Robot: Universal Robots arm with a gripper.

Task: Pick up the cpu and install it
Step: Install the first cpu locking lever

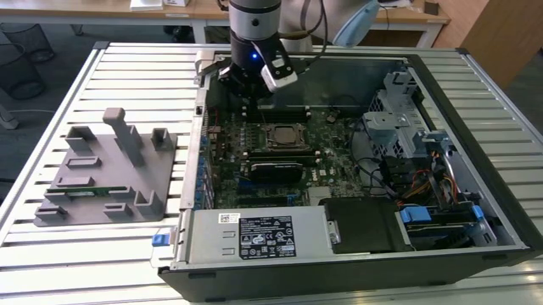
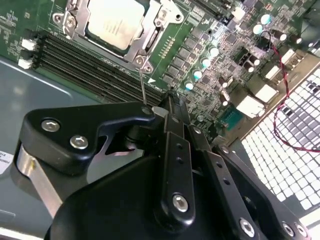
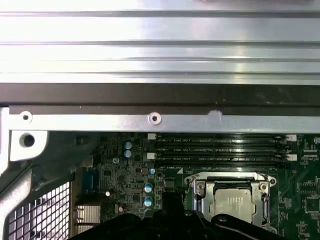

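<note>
The cpu (image 1: 284, 135) lies flat in the metal-framed socket (image 1: 263, 135) at the middle of the green motherboard, its silver top facing up. Both wrist views show the cpu (image 2: 114, 22) (image 3: 231, 206) seated inside the socket frame (image 2: 155, 30). My gripper (image 1: 244, 89) hangs above the rear part of the open computer case, over the memory slots (image 2: 95, 70) just behind the socket. The gripper (image 2: 159, 107) is shut with nothing in it, and it is apart from the cpu. A thin metal lever (image 2: 143, 87) runs from the socket corner toward the fingertips.
The case's rear wall (image 3: 155, 118) is close behind the gripper. A drive cage (image 1: 398, 121) and cables (image 1: 416, 184) fill the exterior view's right, and a power supply (image 1: 254, 235) sits at the front. Left of the case stands a grey fixture (image 1: 110, 171) holding a green memory stick (image 1: 93, 189).
</note>
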